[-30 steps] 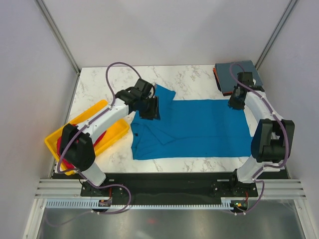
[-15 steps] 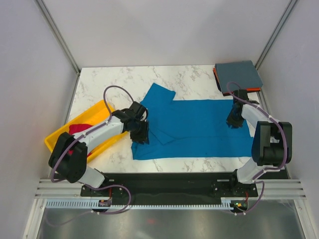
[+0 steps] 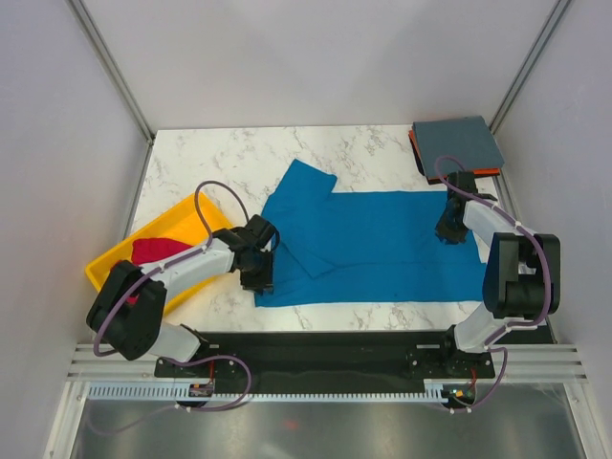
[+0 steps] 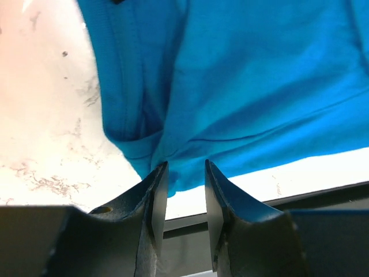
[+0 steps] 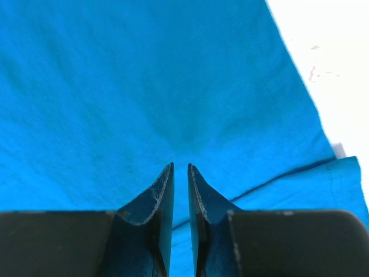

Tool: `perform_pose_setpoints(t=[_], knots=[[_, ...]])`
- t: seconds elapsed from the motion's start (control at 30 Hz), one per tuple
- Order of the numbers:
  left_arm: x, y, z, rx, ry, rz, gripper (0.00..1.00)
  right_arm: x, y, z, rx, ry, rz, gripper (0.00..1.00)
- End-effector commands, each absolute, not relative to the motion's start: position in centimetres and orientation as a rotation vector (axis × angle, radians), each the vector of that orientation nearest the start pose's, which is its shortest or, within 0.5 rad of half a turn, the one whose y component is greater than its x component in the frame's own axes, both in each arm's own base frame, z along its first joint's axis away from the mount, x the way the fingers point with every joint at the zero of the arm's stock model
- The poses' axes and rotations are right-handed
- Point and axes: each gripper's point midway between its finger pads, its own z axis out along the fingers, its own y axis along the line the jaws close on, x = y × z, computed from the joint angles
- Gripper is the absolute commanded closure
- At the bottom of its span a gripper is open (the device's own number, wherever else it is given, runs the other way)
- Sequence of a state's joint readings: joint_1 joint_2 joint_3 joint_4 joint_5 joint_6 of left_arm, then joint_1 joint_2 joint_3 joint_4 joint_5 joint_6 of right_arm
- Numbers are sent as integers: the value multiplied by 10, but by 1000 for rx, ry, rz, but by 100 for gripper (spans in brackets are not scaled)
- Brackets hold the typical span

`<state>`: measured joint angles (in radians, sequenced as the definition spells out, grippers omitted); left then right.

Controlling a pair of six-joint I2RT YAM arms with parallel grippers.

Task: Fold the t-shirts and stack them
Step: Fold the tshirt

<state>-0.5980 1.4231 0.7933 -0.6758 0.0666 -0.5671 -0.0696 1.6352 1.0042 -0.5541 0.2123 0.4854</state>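
Note:
The bright blue t-shirt [image 3: 382,244] lies spread across the middle of the table. My left gripper [image 3: 260,277] is at its near-left corner. In the left wrist view the left gripper [image 4: 184,167] is open, with the corner of the blue t-shirt [image 4: 242,86] lying between the tips. My right gripper [image 3: 449,229] rests on the shirt's right end. The right gripper [image 5: 180,167] is closed to a narrow slit with no cloth of the blue t-shirt [image 5: 144,86] pinched between its tips. The slate grey-blue t-shirt [image 3: 461,142] lies folded on the orange t-shirt [image 3: 415,145] at the back right. The magenta-red t-shirt [image 3: 158,251] sits in the tray.
A yellow plastic tray [image 3: 103,268] stands at the left edge of the table, close to the left arm. The black front rail [image 3: 335,346] runs just in front of the shirt's near edge. Bare marble [image 3: 220,163] shows at the back left.
My left arm swung from the shirt's far-left sleeve down to its near-left corner, and its jaws narrowed. My right gripper moved nearer along the shirt's right end, then held still.

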Motion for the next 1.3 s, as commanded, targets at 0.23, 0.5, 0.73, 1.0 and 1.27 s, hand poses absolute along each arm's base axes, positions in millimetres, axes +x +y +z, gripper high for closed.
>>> perform_pose_setpoints(t=[0.23, 0.5, 0.73, 1.0, 1.27], knots=[[179, -146, 18, -114, 2951, -136, 62, 333, -58, 38, 833, 2536, -276, 78], [204, -197, 91, -3, 2815, -510, 55, 348, -38, 65, 741, 2520, -94, 73], [319, -207, 173, 97, 2579, -462, 49, 375, -12, 118, 616, 2424, 141, 63], [459, -196, 195, 144, 2408, -378, 48, 412, 1, 155, 476, 2344, 259, 47], [553, -203, 143, 145, 2388, -402, 48, 430, 4, 159, 460, 2291, 295, 46]])
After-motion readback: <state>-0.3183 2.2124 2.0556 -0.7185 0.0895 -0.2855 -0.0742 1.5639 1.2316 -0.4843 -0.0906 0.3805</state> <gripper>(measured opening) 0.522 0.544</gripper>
